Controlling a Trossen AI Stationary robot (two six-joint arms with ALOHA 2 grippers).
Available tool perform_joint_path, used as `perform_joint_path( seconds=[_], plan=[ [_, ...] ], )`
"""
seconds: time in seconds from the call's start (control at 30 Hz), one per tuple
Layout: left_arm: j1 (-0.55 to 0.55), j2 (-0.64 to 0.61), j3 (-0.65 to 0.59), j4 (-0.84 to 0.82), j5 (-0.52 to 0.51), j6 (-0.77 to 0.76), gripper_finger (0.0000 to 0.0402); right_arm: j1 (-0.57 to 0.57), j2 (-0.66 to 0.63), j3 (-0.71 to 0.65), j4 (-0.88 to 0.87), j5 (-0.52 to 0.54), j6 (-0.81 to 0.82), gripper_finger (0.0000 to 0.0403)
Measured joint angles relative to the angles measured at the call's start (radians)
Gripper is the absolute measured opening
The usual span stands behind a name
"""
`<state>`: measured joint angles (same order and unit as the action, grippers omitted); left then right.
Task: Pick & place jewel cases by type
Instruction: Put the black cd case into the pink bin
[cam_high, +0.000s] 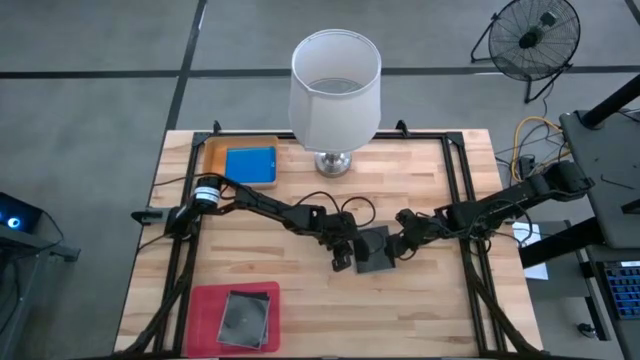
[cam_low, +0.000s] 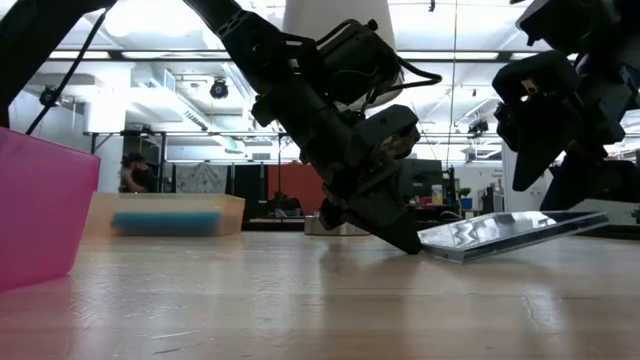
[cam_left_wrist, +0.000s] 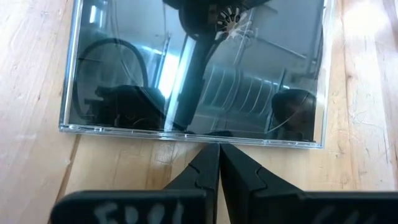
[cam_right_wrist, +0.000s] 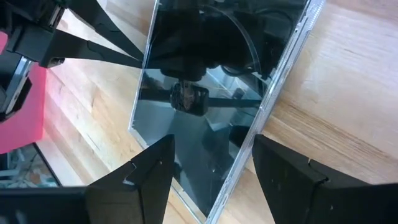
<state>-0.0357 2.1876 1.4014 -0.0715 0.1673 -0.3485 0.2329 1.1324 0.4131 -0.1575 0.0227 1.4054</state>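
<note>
A dark transparent jewel case (cam_high: 375, 250) lies at the table's middle, tilted. Its left edge rests on the wood and its right edge (cam_low: 590, 218) is raised. My left gripper (cam_high: 345, 262) is shut, with its tips at the case's left edge. My right gripper (cam_right_wrist: 213, 142) is open, and the case's right edge runs between its two fingers. A blue jewel case (cam_high: 250, 165) lies in the orange tray (cam_high: 212, 150) at the far left. Dark cases (cam_high: 245, 318) lie in the pink tray (cam_high: 205, 300) at the near left. My left gripper has its shut fingertips (cam_left_wrist: 211, 152) against the middle of the case's left edge (cam_left_wrist: 186, 132), right at the table top. It comes slanting down from the table's left. That edge sits on the wood and the case rises away from it. My right gripper has the case's right edge (cam_right_wrist: 249, 137) between its open fingers; whether either finger touches it I cannot tell.
A lamp with a white shade (cam_high: 335, 90) stands on the table's far middle, behind the case. Black rails (cam_high: 465, 190) run along the table's sides. Bare wood lies near the front edge, right of the pink tray.
</note>
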Motion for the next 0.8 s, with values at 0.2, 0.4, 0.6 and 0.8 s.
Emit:
perform_joint_path(
  seconds=[0.2,0.4,0.6,0.8],
  plan=[
    [0.0,0.0,0.0,0.0,0.0,0.0,0.0,0.0,0.0,0.015,-0.021,0.001,-0.007,0.0206],
    [0.0,0.0,-0.001,0.0,-0.002,0.0,0.0,0.0,0.0,0.04,-0.054,0.003,-0.027,0.0206],
    [0.0,0.0,-0.002,0.0,-0.003,0.0,0.0,0.0,-0.001,0.065,-0.087,0.003,-0.039,0.0206],
    [0.0,0.0,-0.004,0.002,-0.003,-0.002,0.0,0.0,-0.002,0.079,-0.101,0.003,-0.051,0.0206]
  ],
)
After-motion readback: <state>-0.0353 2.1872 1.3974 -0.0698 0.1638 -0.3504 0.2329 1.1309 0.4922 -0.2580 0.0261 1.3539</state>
